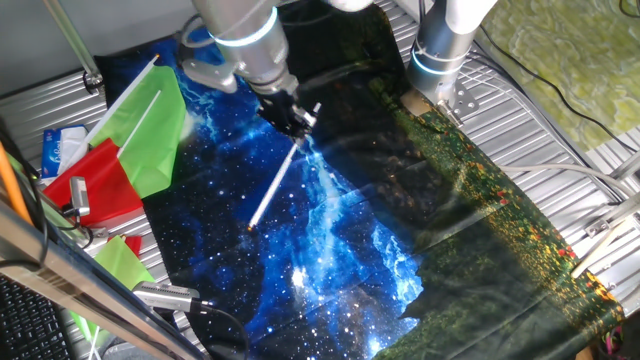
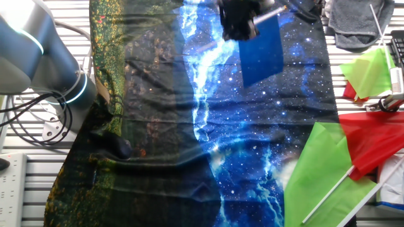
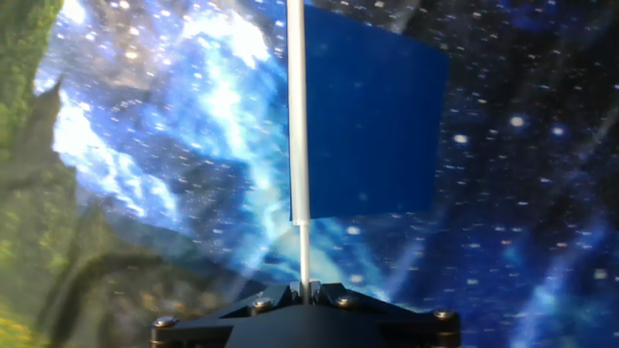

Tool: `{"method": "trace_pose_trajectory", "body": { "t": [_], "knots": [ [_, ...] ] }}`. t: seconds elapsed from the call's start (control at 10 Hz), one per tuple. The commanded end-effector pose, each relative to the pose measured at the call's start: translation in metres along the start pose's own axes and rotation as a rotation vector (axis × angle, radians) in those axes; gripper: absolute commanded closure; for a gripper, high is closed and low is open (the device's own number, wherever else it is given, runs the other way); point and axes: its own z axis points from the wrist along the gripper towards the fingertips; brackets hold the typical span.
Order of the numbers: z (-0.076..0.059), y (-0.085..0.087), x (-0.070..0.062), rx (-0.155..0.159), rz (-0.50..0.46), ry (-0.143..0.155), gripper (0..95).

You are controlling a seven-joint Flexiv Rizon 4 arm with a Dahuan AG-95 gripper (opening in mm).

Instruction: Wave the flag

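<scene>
Claw (image 3: 308, 290) tight around flag (image 3: 372, 126) stick

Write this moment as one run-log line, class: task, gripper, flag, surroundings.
task: wave flag | gripper: shut on blue flag stick | flag: lifted above starry cloth | nearby: green flag, red flag lying aside

fixed views: high, opposite sides, sharing galaxy cloth (image 1: 300, 250) | hand view: close, along flag (image 3: 372, 116) stick
</scene>
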Motion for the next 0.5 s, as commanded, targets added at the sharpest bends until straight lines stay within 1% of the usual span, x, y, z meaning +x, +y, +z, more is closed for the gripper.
{"method": "trace_pose_trajectory", "body": {
  "t": [0.1, 0.3, 0.4, 0.5],
  "knots": [
    [-0.008, 0.042, -0.005, 0.002, 0.029, 0.001, 95.0],
    [-0.015, 0.084, -0.014, 0.002, 0.084, 0.004, 95.0],
    [-0.018, 0.103, -0.019, 0.003, 0.121, 0.003, 95.0],
    [-0.020, 0.118, -0.021, 0.005, 0.171, 0.004, 95.0]
  ]
}}
